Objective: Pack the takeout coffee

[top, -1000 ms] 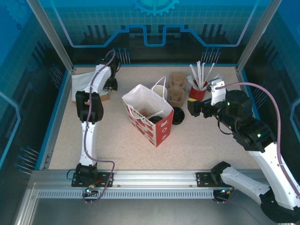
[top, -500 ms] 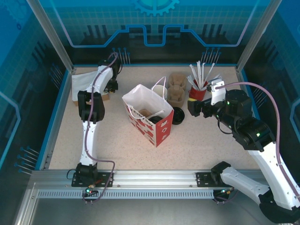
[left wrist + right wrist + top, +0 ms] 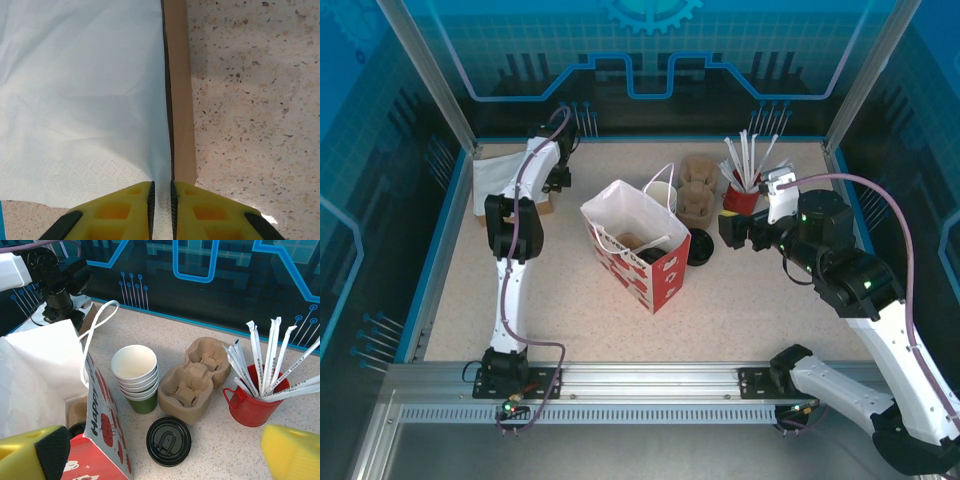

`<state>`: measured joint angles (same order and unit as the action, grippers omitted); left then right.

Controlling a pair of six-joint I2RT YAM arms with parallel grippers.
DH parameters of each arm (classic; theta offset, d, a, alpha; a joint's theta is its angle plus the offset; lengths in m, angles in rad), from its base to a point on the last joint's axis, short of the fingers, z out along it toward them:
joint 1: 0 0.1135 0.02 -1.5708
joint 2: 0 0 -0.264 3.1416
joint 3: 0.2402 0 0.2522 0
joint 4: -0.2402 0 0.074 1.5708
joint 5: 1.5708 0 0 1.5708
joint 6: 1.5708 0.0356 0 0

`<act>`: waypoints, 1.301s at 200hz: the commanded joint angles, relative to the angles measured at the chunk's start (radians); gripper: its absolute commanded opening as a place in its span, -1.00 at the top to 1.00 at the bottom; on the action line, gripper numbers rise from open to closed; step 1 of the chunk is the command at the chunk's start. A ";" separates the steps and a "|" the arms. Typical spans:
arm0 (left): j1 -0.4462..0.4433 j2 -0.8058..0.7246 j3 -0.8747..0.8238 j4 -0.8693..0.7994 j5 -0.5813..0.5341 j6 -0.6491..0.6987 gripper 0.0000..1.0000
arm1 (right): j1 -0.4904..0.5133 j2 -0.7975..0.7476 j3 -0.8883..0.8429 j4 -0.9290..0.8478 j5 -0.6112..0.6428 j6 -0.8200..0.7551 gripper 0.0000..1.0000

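Cups [image 3: 135,375] stand nested in a short stack on the table [image 3: 740,300], white above and green at the base of the lowest one. The stack is upright, its long axis vertical and the open mouth facing straight up. It sits between the open red-and-white paper bag [image 3: 47,375] and the brown cardboard carrier [image 3: 196,381], just beside both. The black lid [image 3: 169,441] lies flat on the table with its top side up, just in front of the stack and the carrier and close to the bag's corner. To the right of the carrier stands a red cup [image 3: 250,407] holding wrapped straws [image 3: 270,360] that fan upward.

The right gripper [image 3: 731,231] hangs near the red cup, in front of it. Its yellow fingers [image 3: 35,450] are spread wide with nothing between them.

The left gripper [image 3: 161,206] is at the far left corner of the table, well apart from the stack. It points down at a white napkin [image 3: 80,100] that lies over a brown cardboard strip [image 3: 177,100]. Its fingers are drawn almost together, and the napkin's edge runs into the narrow slit. Whether they pinch the napkin cannot be told.
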<state>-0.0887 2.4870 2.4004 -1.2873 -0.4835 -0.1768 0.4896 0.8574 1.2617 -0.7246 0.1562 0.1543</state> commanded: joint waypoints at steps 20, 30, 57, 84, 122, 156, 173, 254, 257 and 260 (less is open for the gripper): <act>-0.008 -0.025 0.029 -0.033 -0.035 0.021 0.80 | -0.016 -0.003 -0.008 0.017 -0.010 0.013 -1.00; -0.007 -0.029 0.030 -0.033 -0.038 0.024 0.84 | -0.016 -0.001 -0.008 0.017 -0.010 0.013 -1.00; -0.006 -0.052 0.043 -0.041 -0.047 0.035 0.87 | -0.017 -0.001 -0.006 0.018 -0.010 0.010 -1.00; 0.002 -0.109 0.053 -0.049 -0.037 0.049 0.93 | -0.018 0.000 -0.001 0.017 -0.013 0.007 -0.99; 0.046 -0.244 0.062 -0.053 0.106 0.028 1.00 | -0.017 0.002 0.004 0.020 -0.019 -0.002 -1.00; 0.069 -0.397 0.061 -0.013 0.376 0.077 1.00 | -0.019 0.006 0.005 0.060 -0.071 -0.044 -1.00; 0.069 -0.477 0.060 0.013 0.492 0.101 1.00 | -0.019 0.015 0.008 0.095 -0.135 -0.089 -1.00; 0.062 -0.741 0.049 0.187 0.995 -0.042 1.00 | 0.024 0.195 0.269 0.123 -0.371 -0.194 -1.00; 0.061 -0.749 0.046 0.197 1.004 -0.058 1.00 | 0.032 0.205 0.281 0.124 -0.373 -0.198 -1.00; 0.060 -0.756 0.042 0.206 1.016 -0.071 1.00 | 0.042 0.214 0.294 0.125 -0.375 -0.204 -1.00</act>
<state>-0.0185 1.7912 2.4363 -1.1698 0.3473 -0.1326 0.4911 1.0336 1.4528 -0.6472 -0.1299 -0.0029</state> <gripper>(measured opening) 0.049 0.999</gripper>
